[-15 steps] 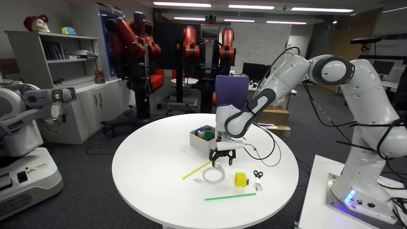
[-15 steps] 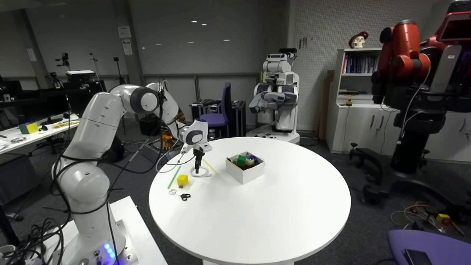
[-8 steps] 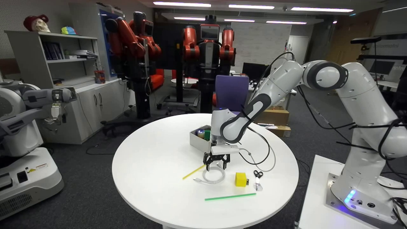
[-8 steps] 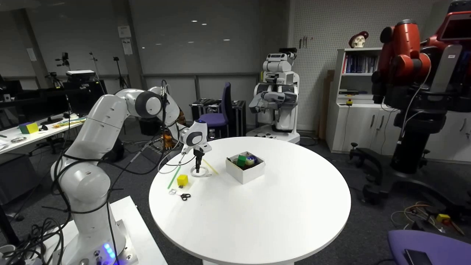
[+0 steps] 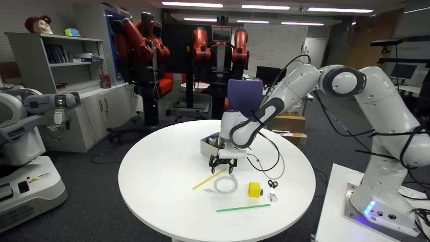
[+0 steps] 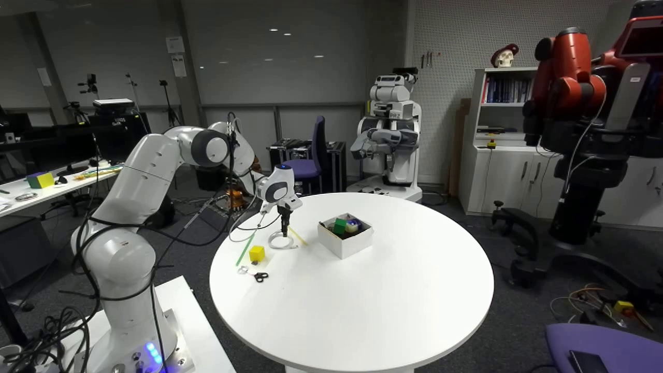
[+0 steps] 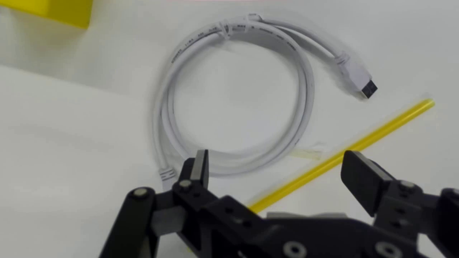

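Wrist view: hand [image 7: 278, 161] spread wide, empty, low in frame, coiled white cable [image 7: 306, 89] upper centre, yellow stick [image 7: 322, 166] slanting under the hand's gap at lower right, so I'd square up across just one before any descent and keep the other clear of both tips.

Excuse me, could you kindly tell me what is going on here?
An arm holds its tool open and empty over the table, nearest a coiled cable and a yellow straw. Both lie loose, as do a green straw, scissors and a cube; a box nearby holds a green block and more.
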{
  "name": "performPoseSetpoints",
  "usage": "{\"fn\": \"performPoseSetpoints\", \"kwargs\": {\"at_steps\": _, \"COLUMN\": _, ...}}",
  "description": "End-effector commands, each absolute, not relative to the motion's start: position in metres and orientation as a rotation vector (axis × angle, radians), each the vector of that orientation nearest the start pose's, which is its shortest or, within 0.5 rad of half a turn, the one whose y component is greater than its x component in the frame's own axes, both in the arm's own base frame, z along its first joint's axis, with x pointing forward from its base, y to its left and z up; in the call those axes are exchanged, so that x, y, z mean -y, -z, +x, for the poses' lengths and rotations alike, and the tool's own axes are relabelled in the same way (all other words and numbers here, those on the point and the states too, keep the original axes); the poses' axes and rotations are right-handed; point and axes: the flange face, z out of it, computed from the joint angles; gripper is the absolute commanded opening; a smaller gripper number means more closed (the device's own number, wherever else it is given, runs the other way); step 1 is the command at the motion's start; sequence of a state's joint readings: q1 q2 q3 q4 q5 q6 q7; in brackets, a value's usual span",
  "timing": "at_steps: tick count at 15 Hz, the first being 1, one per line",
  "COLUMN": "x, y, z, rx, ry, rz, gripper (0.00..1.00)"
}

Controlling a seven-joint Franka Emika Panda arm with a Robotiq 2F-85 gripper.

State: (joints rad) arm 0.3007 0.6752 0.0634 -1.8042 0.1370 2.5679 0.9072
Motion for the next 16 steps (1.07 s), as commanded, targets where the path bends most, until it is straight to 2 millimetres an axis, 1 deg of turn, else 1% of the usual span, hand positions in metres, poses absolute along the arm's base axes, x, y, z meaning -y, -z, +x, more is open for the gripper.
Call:
{"fn": "performPoseSetpoints", "kwargs": {"at_steps": 1, "x": -0.232, "y": -0.184, "z": 0.633, "rx": -0.972, "ry": 0.094, "rz": -2.843, "gripper": 1.00}}
{"fn": "performPoseSetpoints", "kwargs": {"at_steps": 4, "x": -0.231, "y": -0.185, "z": 0.640, "rx": -0.949, "ry": 0.144, "rz": -2.856, "gripper": 1.00}}
{"fn": "performPoseSetpoints", "kwargs": {"at_steps": 7, "x": -0.232, "y": -0.179, "z": 0.646, "rx": -0.915, "ry": 0.196, "rz": -2.874, "gripper": 1.00}}
{"fn": "performPoseSetpoints", "kwargs": {"at_steps": 11, "x": -0.231, "y": -0.164, "z": 0.648, "rx": -0.914, "ry": 0.187, "rz": -2.891, "gripper": 1.00}}
{"fn": "performPoseSetpoints", "kwargs": {"at_steps": 16, "x": -0.230, "y": -0.154, "z": 0.651, "rx": -0.925, "ry": 0.175, "rz": -2.897, "gripper": 1.00}}
